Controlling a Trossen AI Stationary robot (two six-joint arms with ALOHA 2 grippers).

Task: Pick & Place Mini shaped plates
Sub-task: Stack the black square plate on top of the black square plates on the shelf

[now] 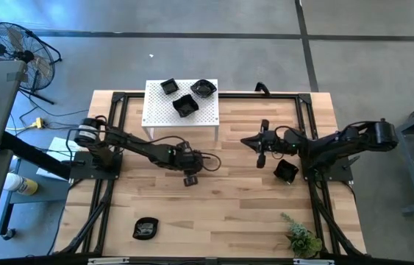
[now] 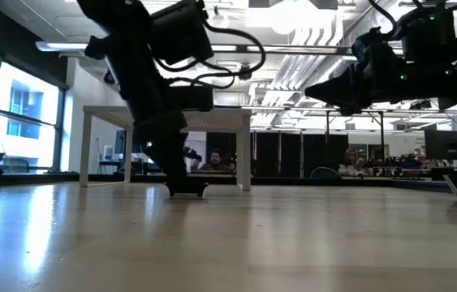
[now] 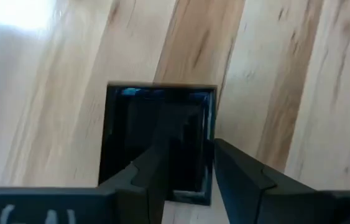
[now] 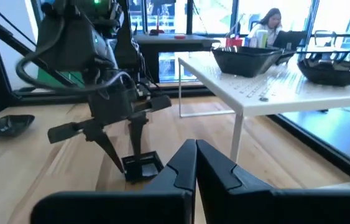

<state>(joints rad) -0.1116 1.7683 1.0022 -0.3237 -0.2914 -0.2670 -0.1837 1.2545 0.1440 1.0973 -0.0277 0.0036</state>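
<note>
A small square black plate [image 3: 138, 124] lies flat on the wooden table [image 1: 236, 206], in front of the white perforated platform [image 1: 159, 122]. My left gripper [image 3: 188, 148] stands open over it, slanting down. One finger [image 3: 156, 171] is over the plate's inside and the other [image 3: 243, 177] is outside its rim [image 3: 211, 134]. The right wrist view shows the same plate [image 4: 141, 167] under the spread fingers. My right gripper [image 4: 195, 163] is shut on nothing and points level toward the table's left, above the table right of centre [image 1: 254, 142]. My left gripper is open, its two fingers astride one side rim [image 3: 211, 134] of the square plate, slanting down from the table's left. The plate rests flat on the table. I cannot tell whether either finger touches it.
Three black plates [image 1: 185, 105] sit on the platform. Another plate [image 1: 286, 171] lies beside the right arm, and one [image 1: 145, 228] lies near the front left. A small green plant [image 1: 302, 239] stands at the front right. Black frame rails [image 1: 111, 118] run along both sides.
</note>
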